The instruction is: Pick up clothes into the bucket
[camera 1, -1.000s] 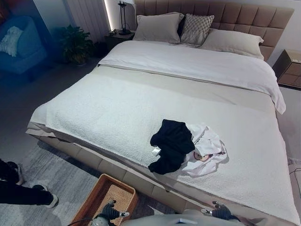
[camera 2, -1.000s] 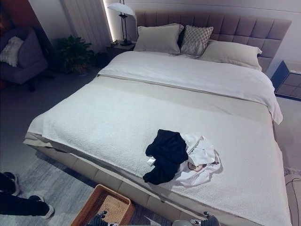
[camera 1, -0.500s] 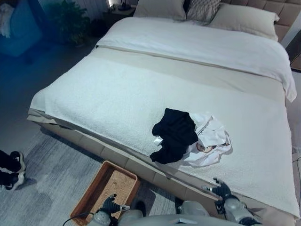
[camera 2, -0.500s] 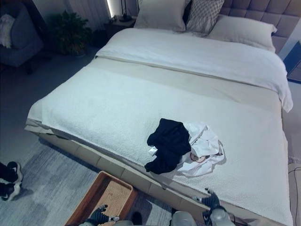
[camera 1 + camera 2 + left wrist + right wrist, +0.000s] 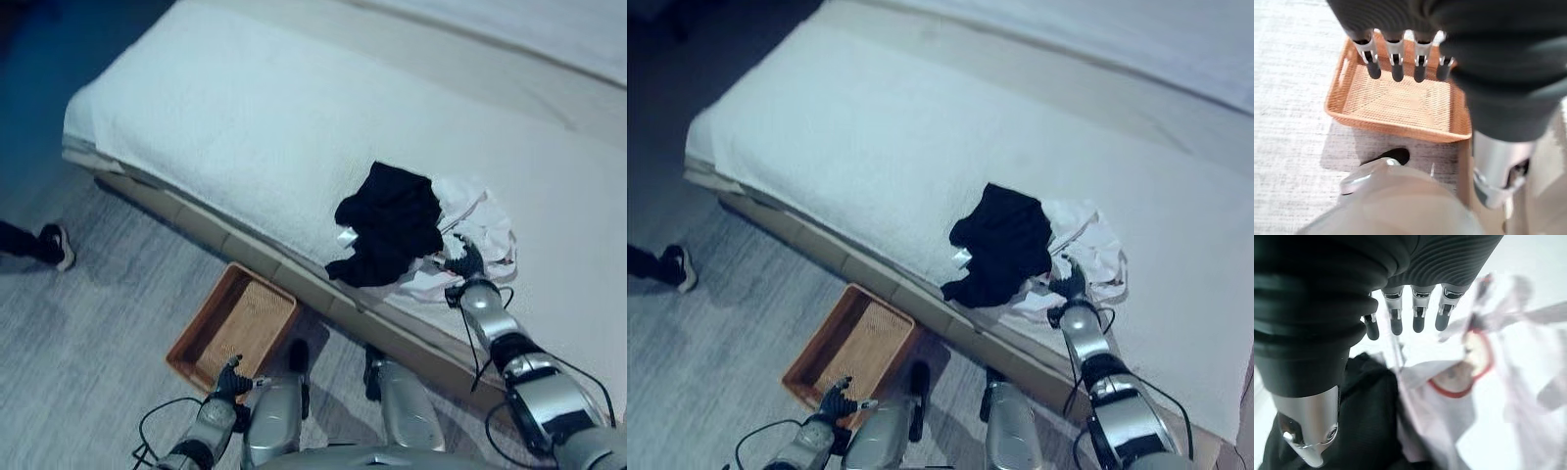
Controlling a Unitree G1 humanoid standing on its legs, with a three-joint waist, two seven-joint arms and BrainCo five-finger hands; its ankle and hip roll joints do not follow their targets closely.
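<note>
Since a second ago the right hand has come up from the lower edge of the view to the clothes, and the whole picture has tipped down toward the foot of the bed, a move of the camera. Its fingers hang straight and relaxed above the heap, closed on nothing. On the bed's nubbly white cover, near the edge, lies a crumpled black garment touching a rumpled white garment with a red-edged printed picture, the black one partly over the white. Below the bed edge, on the grey carpet, sits the basket, a shallow rectangular tray of woven tan wicker holding no clothes. The left hand hovers over its near rim, fingers straight and loose. A person's dark shoe stands on the carpet, well apart from the basket.
</note>
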